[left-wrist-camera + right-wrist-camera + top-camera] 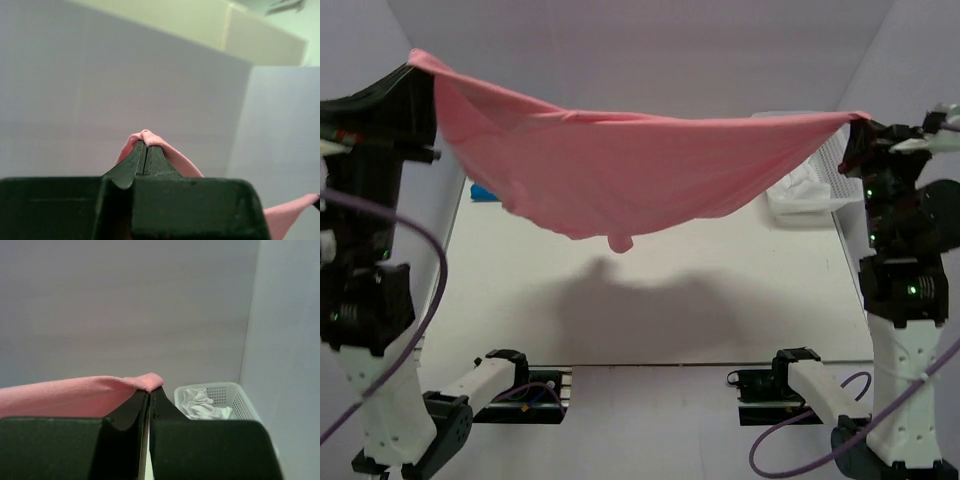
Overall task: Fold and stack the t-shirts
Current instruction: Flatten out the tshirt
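Up high, the left claw and right claw each pinch a corner of the pink t-shirt, so it hangs spread wide over the table, probably ready to lie flat. Farther back, the blue t-shirt sits by the left wall.

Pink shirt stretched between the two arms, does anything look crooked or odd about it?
Yes. In the top view the pink shirt hangs askew: the corner in the left gripper sits higher than the one in the right gripper, the middle sags, and a small bunched nub dangles from its lowest edge.
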Controlling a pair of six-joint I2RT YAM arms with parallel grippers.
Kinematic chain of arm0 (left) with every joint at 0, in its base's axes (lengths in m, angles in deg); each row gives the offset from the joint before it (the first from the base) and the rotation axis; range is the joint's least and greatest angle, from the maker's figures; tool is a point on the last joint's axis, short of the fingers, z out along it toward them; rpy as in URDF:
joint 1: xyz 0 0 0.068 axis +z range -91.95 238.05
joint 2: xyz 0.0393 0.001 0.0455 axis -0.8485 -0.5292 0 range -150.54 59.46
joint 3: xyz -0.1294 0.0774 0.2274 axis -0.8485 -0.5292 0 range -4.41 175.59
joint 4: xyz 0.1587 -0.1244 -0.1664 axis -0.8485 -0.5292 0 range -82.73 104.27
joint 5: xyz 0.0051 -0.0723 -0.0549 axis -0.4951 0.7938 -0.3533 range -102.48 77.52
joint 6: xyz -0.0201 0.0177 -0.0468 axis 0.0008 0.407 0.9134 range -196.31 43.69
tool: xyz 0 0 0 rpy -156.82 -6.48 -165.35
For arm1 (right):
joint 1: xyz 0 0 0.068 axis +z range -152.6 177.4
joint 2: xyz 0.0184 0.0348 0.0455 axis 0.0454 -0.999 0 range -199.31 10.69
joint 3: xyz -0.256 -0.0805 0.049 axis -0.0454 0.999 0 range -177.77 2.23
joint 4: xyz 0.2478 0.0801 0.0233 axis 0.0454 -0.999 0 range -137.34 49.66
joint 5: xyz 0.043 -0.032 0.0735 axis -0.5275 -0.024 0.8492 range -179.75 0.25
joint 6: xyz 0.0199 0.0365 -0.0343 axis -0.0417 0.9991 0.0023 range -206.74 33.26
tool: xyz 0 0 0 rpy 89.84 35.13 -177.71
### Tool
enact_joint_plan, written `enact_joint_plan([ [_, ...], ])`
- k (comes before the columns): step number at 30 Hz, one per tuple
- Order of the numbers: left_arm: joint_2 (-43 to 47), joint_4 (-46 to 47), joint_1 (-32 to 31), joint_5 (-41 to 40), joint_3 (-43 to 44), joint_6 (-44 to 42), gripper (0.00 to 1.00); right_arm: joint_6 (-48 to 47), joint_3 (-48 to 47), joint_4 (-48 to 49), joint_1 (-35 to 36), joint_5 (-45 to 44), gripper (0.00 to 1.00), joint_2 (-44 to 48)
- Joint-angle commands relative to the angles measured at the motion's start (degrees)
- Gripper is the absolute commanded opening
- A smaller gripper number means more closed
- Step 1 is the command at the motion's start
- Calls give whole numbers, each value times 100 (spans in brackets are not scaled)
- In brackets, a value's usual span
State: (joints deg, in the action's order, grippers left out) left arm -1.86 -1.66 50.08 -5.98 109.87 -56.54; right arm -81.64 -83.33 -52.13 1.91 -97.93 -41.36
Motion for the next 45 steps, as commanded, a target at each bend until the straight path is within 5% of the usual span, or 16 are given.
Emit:
enact_joint_plan([
  [1, 295, 89, 67, 457, -72, 141, 0, -62, 57, -165, -29, 27, 0, 537],
  [11, 647, -543, 67, 625, -168, 387, 0, 78, 215, -605, -38, 212, 0, 1285],
  [19, 482, -525, 67, -358, -1925, 914, 0, 665, 1400, -448, -47, 263, 0, 856],
  [25, -1116, -122, 67, -641, -3666, 1327, 0, 1168, 2842, 212, -38, 1336, 0, -354],
  [32, -3200, 168, 85, -1009, -3694, 1275, 0, 1098, 2265, 432, -21, 1398, 0, -2972],
  [45, -5346, 10, 85, -1775, -1841, 1143, 0, 914, 279, -94, 14, 1662, 0, -5260],
])
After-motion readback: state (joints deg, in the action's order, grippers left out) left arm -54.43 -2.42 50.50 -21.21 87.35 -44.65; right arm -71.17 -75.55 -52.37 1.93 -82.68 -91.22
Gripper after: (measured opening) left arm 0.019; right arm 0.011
